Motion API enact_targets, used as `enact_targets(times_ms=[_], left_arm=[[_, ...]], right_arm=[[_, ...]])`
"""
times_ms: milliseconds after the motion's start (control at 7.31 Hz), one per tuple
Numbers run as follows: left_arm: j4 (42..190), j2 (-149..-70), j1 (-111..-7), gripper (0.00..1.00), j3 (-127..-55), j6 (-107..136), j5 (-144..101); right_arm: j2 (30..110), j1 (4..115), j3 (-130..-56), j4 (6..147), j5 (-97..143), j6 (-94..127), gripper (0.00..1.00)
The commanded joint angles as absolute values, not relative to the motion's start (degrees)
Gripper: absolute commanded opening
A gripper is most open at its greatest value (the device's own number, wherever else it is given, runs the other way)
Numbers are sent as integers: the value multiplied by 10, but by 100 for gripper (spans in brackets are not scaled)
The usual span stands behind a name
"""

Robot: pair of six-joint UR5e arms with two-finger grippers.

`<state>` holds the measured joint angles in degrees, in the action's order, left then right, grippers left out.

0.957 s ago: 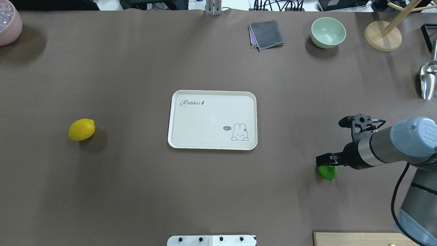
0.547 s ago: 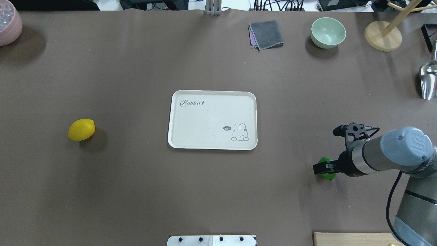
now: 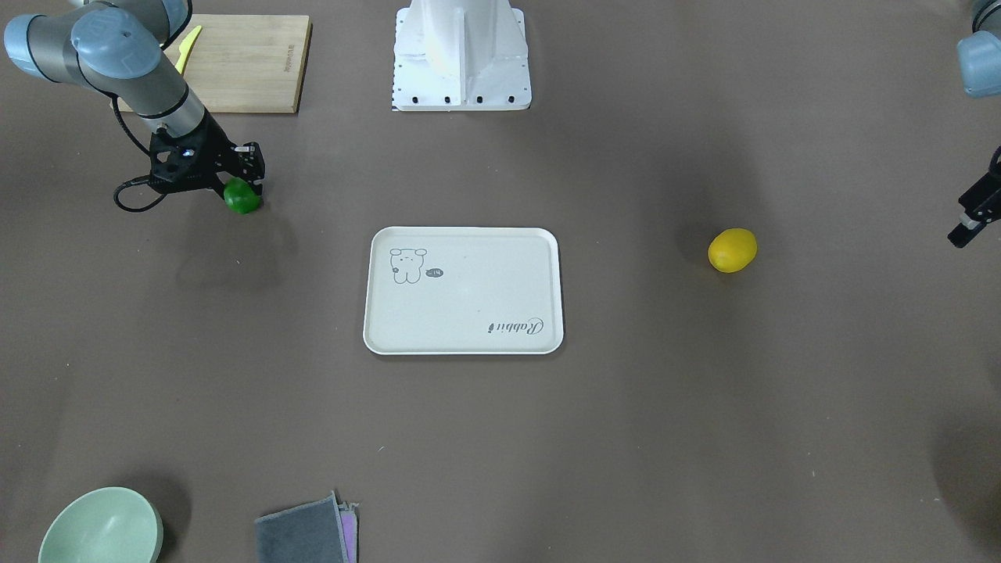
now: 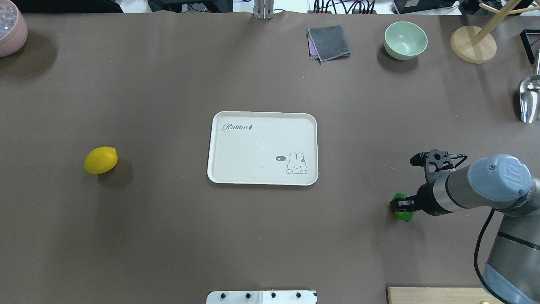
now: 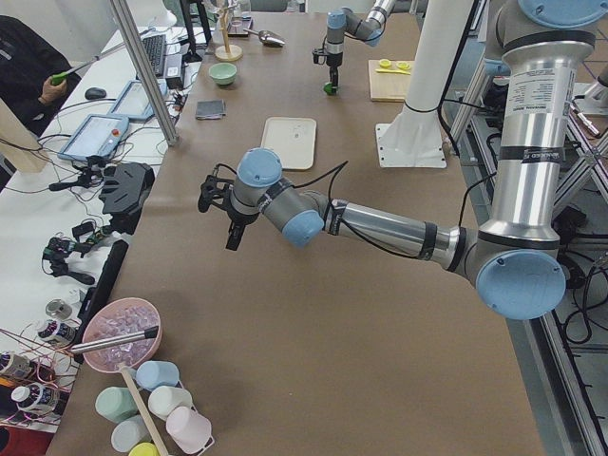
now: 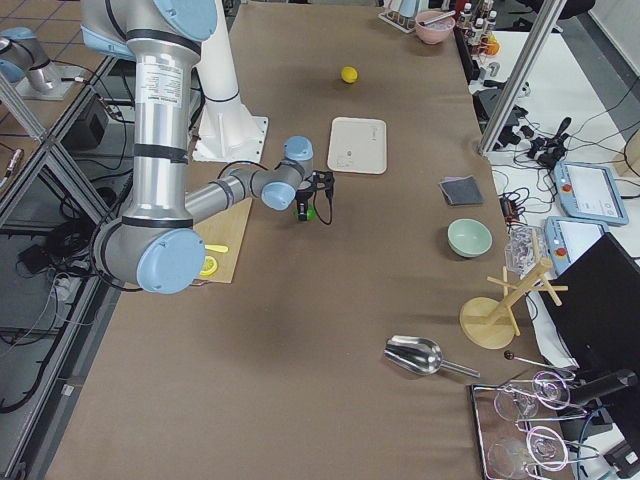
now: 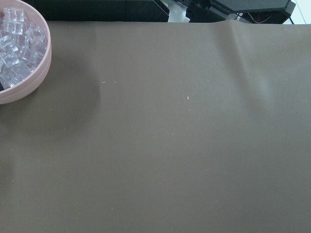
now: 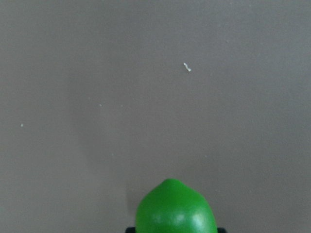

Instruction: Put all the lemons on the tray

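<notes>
One cream rectangular tray (image 4: 261,147); two lemons off it: yellow oval lemon (image 4: 100,160) free, green oval lemon (image 4: 406,217) clamped by right gripper (image 4: 400,206); left gripper (image 3: 960,234) open and empty.

The tray (image 4: 253,147) lies at the middle of the table (image 4: 168,236). 1 lemon (image 4: 100,160) sits well to its left; the other lemon (image 4: 406,216) lies well to its right, nearer the robot, beneath the right gripper (image 4: 400,205). Along the far edge behind the tray, a cloth (image 4: 329,42), a bowl (image 4: 405,40) and a stand (image 4: 473,44) run left to right.

Mint bowl (image 4: 405,39), folded grey cloth (image 4: 329,42) (purple beneath), bamboo board (image 3: 242,62), metal scoop (image 4: 529,99)
</notes>
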<state>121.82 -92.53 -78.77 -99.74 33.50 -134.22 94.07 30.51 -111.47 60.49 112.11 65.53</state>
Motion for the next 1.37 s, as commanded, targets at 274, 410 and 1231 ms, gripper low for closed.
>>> enact_targets(times_ms=[274, 410, 1231], left_arm=[[1240, -926, -708, 98, -991, 369, -1326], [1291, -921, -672, 98, -984, 368, -1303], [1408, -911, -511, 97, -982, 288, -1213]], right_arm=[[897, 386, -1116, 606, 1179, 653, 0], [882, 391, -1113, 606, 1177, 653, 0], [793, 413, -1113, 661, 1172, 655, 0]])
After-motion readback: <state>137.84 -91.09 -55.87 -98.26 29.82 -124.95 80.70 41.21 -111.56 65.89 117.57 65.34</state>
